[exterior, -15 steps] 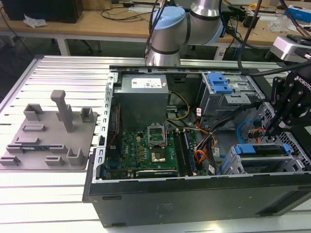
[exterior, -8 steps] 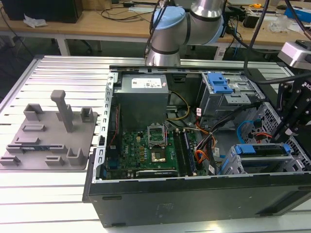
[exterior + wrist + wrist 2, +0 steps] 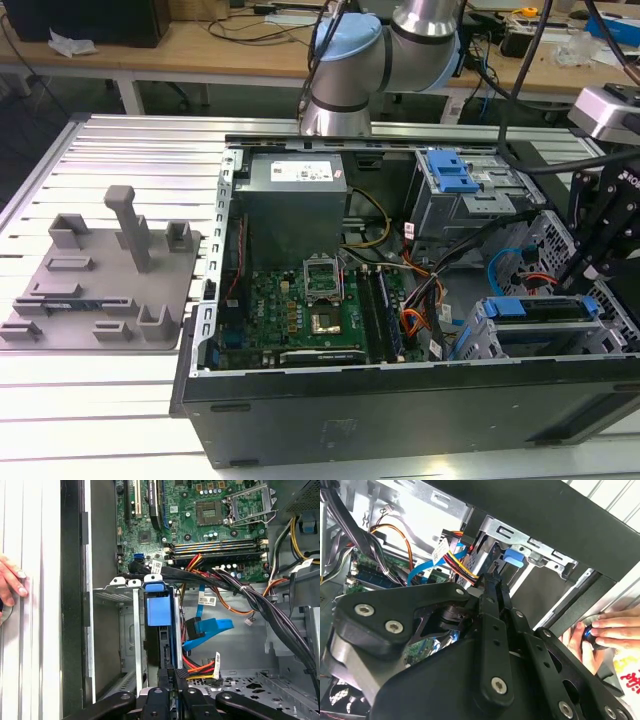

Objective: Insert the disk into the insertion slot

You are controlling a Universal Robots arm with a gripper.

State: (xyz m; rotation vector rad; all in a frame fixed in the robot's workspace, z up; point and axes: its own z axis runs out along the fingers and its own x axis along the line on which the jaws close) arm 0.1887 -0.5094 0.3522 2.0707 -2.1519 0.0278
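Seemingly near done | disk [image 3: 159, 611] set edge-on inside slot [image 3: 127, 640], blue carrier showing | end effector [image 3: 170, 674] close at disk's edge, open or closed I cannot tell | full seating unconfirmed

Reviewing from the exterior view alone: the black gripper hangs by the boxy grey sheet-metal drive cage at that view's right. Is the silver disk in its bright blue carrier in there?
Observer: In the first wrist view the disk sits between the metal walls of the cage, the gripper in line with it.
Operator: Anyone near the case?
Observer: In the second wrist view a person's hand rests on something round outside the black case wall.
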